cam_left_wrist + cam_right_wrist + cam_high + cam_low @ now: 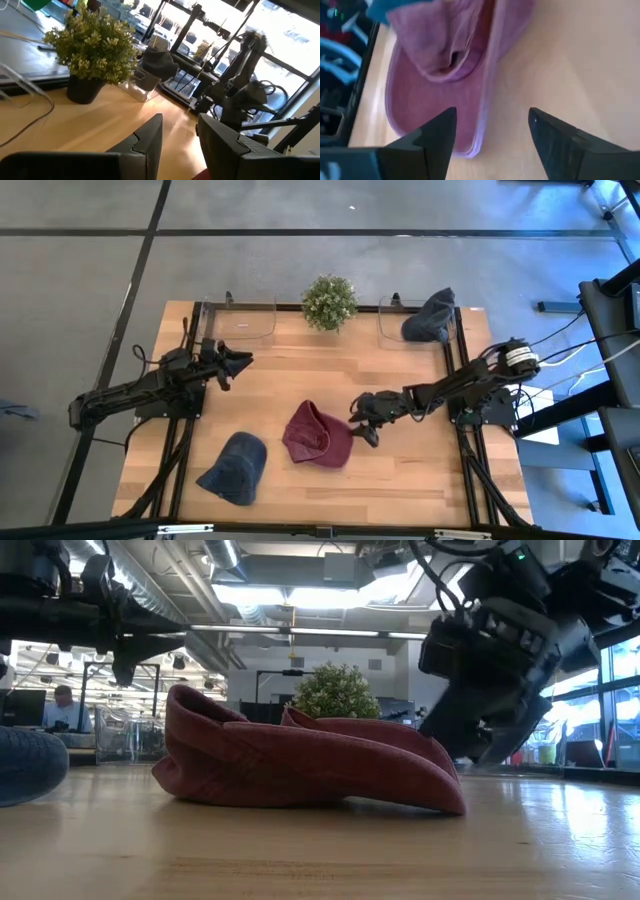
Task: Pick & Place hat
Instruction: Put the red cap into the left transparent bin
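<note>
Red hat point(317, 434): we see it lying flat at the table's middle front, brim toward the right arm, so its edge is reachable from that side.
Right gripper point(364, 419): we find it low, just beside the hat's right edge, fingers spread wide with nothing between them; the wrist view has one finger point(432, 135) over the brim and the other over bare wood, so we judge it is lining up to pinch the brim.
Left gripper point(237, 363): parked at the left rear of the table, raised, fingers slightly apart, holding nothing; we read it as waiting.
Blue hat point(234, 468): front left, near the red one but not touching.
Dark hat point(429, 316): already resting in the rear right clear bin point(388, 326); we guess that is the drop spot.
Left bin point(243, 320): no hat in it.
Plant point(329, 301): between the bins at the rear edge, an obstacle for a carry.
Open room: bare wood point(300, 370) between red hat and bins, so a lift-and-carry path looks free.
</note>
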Controlling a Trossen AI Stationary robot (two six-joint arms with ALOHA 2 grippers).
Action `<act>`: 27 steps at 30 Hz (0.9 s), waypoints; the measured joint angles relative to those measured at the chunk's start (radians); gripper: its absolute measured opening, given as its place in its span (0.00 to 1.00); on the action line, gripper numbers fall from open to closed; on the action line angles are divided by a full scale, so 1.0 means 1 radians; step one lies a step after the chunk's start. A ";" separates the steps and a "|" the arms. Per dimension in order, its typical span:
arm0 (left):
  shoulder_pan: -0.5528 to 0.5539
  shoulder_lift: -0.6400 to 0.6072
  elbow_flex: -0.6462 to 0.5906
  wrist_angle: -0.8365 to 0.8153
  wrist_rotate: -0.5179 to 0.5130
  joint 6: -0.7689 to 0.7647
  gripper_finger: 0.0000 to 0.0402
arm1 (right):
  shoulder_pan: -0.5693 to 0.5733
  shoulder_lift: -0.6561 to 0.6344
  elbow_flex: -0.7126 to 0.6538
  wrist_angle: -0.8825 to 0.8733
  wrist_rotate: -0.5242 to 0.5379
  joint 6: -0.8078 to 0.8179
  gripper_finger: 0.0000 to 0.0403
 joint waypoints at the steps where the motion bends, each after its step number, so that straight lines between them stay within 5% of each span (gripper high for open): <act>1: 0.000 0.001 0.000 -0.003 0.000 -0.001 0.30 | 0.008 0.015 0.004 0.002 -0.004 -0.014 0.62; 7: 0.000 0.006 0.000 -0.003 0.000 -0.001 0.30 | 0.019 0.092 0.074 0.003 -0.004 0.010 0.55; 15: 0.000 0.006 0.000 -0.004 -0.002 -0.001 0.30 | -0.006 0.080 0.090 -0.003 -0.030 -0.117 0.08; 19: 0.000 0.006 0.000 -0.004 -0.003 -0.001 0.30 | -0.029 0.024 0.091 -0.048 -0.020 -0.168 0.05; 23: 0.000 0.006 0.000 -0.004 -0.003 -0.001 0.30 | -0.060 -0.103 0.099 -0.125 0.110 -0.283 0.04; 27: 0.000 0.006 0.000 -0.004 -0.012 0.012 0.30 | -0.069 -0.237 0.173 -0.267 0.382 -0.508 0.04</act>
